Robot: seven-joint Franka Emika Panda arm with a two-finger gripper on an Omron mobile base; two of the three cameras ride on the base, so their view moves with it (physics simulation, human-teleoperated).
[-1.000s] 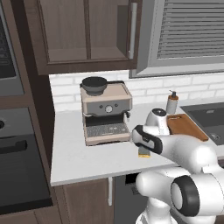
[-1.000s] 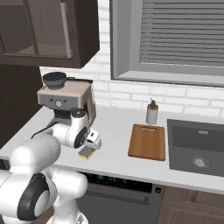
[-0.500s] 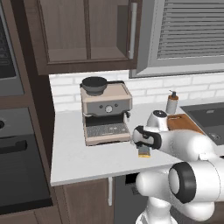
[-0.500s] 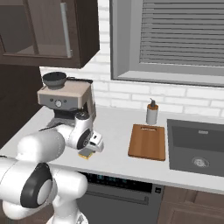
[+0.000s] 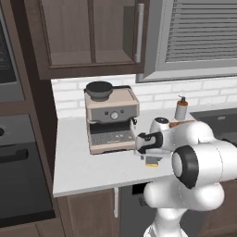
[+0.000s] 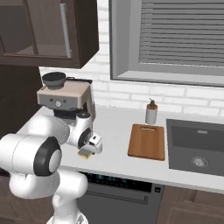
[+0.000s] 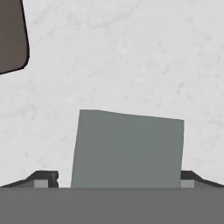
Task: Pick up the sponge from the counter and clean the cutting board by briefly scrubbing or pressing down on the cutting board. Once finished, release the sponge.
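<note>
The sponge (image 7: 127, 148) lies on the counter (image 7: 131, 52) with its grey-green face up, close under the hand. My gripper (image 7: 118, 181) is open and straddles it, one dark fingertip (image 7: 43, 178) on each side; the left tip stands slightly apart from the sponge. From the base, the gripper (image 6: 92, 146) points down at the yellow sponge (image 6: 85, 153) in front of the coffee machine. In the left base view the sponge (image 5: 152, 162) peeks out below the gripper (image 5: 147, 153). The reddish-brown cutting board (image 6: 147, 142) lies to the right, well apart from the sponge.
A coffee machine (image 6: 65, 98) stands just behind the gripper; its dark base (image 7: 11, 35) shows in the hand view. A soap bottle (image 6: 151, 113) stands behind the board. The dark sink (image 6: 197, 148) is right of the board. The counter's front edge (image 6: 131, 173) is near the sponge.
The arm has folded in and the hand has come down over the sponge. The sponge has stayed in its place on the counter.
</note>
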